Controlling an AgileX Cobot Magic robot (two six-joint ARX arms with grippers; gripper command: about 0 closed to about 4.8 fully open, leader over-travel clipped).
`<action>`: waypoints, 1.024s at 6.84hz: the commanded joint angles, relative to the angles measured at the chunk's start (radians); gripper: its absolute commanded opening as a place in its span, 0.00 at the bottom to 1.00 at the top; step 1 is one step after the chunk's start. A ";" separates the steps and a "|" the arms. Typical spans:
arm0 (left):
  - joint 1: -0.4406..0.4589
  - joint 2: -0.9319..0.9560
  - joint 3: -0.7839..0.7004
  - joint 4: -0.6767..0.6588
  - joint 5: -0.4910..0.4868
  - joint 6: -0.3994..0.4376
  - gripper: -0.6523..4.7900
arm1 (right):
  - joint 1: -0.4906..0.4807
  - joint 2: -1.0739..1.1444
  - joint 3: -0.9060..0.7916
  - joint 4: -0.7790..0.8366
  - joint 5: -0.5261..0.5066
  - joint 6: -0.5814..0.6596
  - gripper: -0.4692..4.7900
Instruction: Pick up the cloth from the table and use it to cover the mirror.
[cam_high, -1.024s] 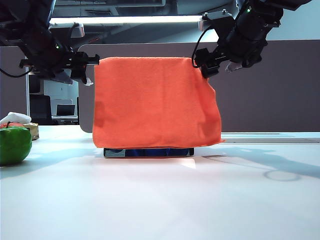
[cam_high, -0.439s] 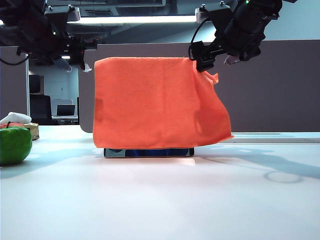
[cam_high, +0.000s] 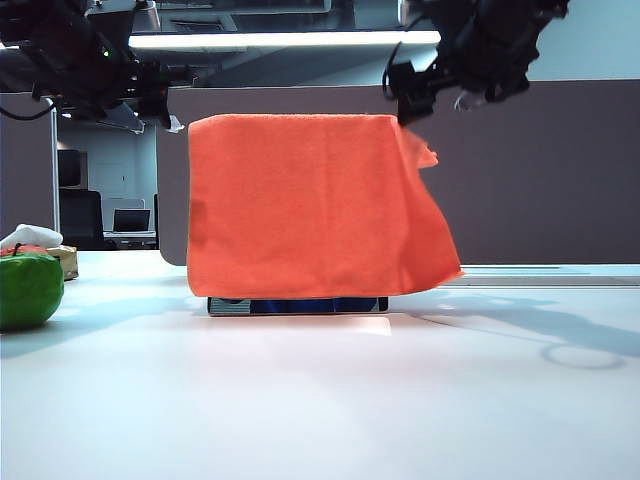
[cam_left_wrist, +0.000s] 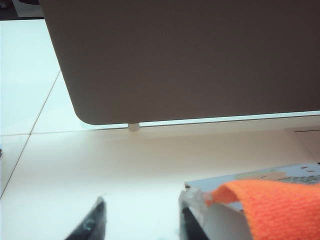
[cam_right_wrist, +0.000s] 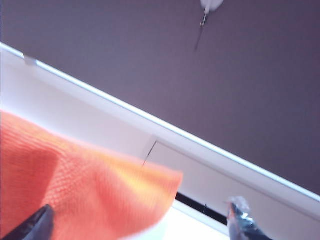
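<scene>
cloth (cam_high: 300, 210): soft, light, limp, draped over mirror (cam_high: 297, 305) on desk (cam_high: 320, 400); grip by top corners | left tool (cam_left_wrist: 142, 222): spread, empty, beside mirror's top-left corner | right tool (cam_right_wrist: 140, 220): spread wide, above top-right corner, cloth corner loose between its fingers

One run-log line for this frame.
cloth: draped over mirror | left gripper: open, empty, beside cloth | right gripper: open, above cloth corner

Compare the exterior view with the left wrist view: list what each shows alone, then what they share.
Exterior only: the green ball, the mirror's dark base under the draped cloth, and the right gripper open above the cloth's corner. Left wrist only: the pale blue patterned surface beside the cloth. Both: the left gripper open with nothing between its fingers, the cloth, the white table, the grey-brown partition.
</scene>
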 joint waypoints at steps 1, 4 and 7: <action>-0.001 -0.080 0.002 0.003 0.008 -0.011 0.46 | 0.011 -0.191 0.004 -0.037 0.010 0.001 0.93; 0.000 -0.389 0.002 -0.294 0.006 0.006 0.11 | 0.010 -0.481 0.003 -0.383 0.122 0.015 0.32; 0.000 -0.586 0.002 -0.589 0.005 0.086 0.11 | 0.010 -0.779 0.003 -0.576 0.140 0.087 0.08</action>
